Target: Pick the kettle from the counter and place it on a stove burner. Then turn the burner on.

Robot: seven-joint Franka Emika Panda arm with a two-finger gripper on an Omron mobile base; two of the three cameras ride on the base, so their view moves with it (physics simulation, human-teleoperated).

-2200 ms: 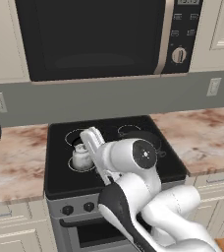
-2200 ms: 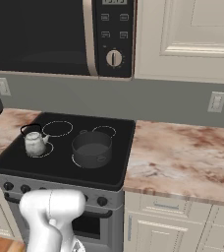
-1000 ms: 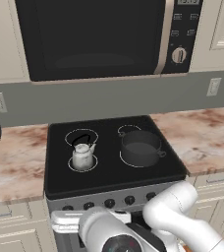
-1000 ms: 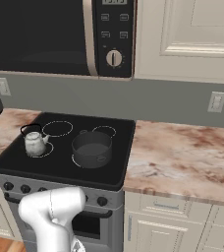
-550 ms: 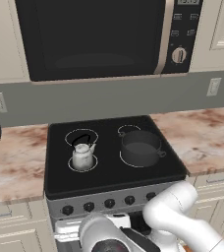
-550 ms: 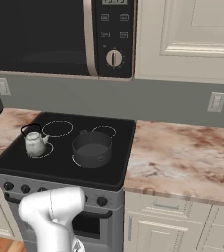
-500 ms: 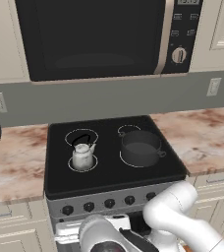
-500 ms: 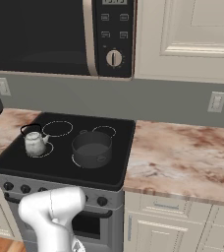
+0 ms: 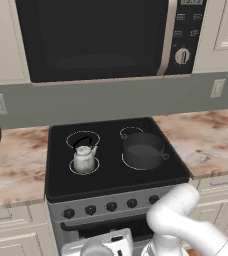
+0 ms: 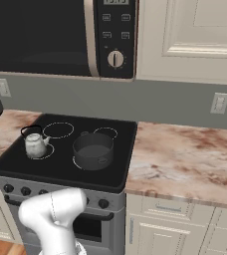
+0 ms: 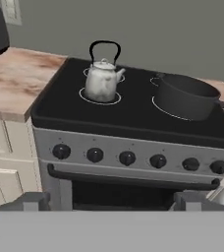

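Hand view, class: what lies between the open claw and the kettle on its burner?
In the hand view, the row of stove knobs and a bare strip of black cooktop separate the claw from the kettle.

Glossy white arm (image 9: 178, 220) of rounded, tube-like segments (smooth, unmarked shells); grey, blocky gripper (image 11: 109, 204) fingertips (image 11: 33, 201), seemingly matte.

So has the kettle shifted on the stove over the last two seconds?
No. In the left base view the kettle sits on the same front-left burner ring, left of the pot, just as before.
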